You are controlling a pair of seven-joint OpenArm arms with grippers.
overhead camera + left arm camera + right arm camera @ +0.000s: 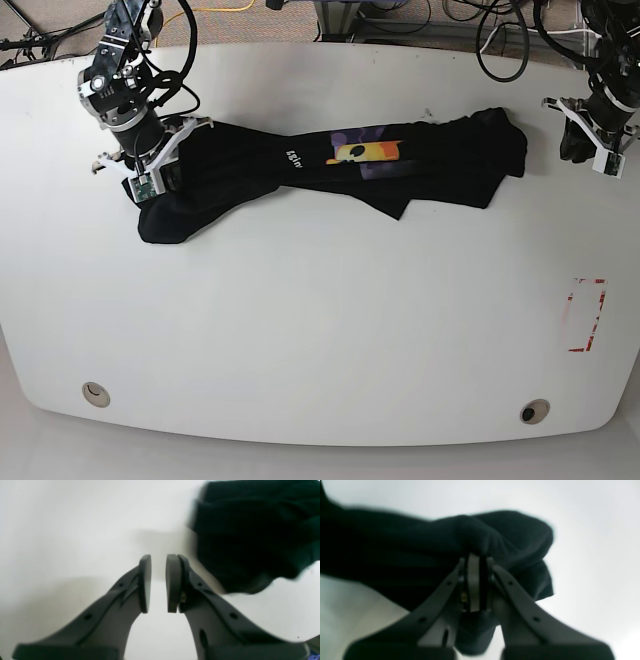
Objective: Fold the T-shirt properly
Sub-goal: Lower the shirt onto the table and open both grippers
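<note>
Your black T-shirt (pixel 330 165) lies stretched in a long, twisted band across the far half of the white table (pixel 320 330), running from one arm toward the other. Its printed side faces up in the middle, showing the yellow-orange face (pixel 365 152) and a bit of white lettering (pixel 293 156). Your right gripper (pixel 477 582) has its jaws pinched tight on a bunched fold of the shirt, cloth puffing out above the pads and hanging below them. Your left gripper (pixel 158 583) stands with a narrow gap between its pads (pixel 145 583) and nothing in it; the shirt's end lies just beside it, apart from the jaws. Near the table's edge you can see a red dashed rectangle (pixel 586 314)
</note>
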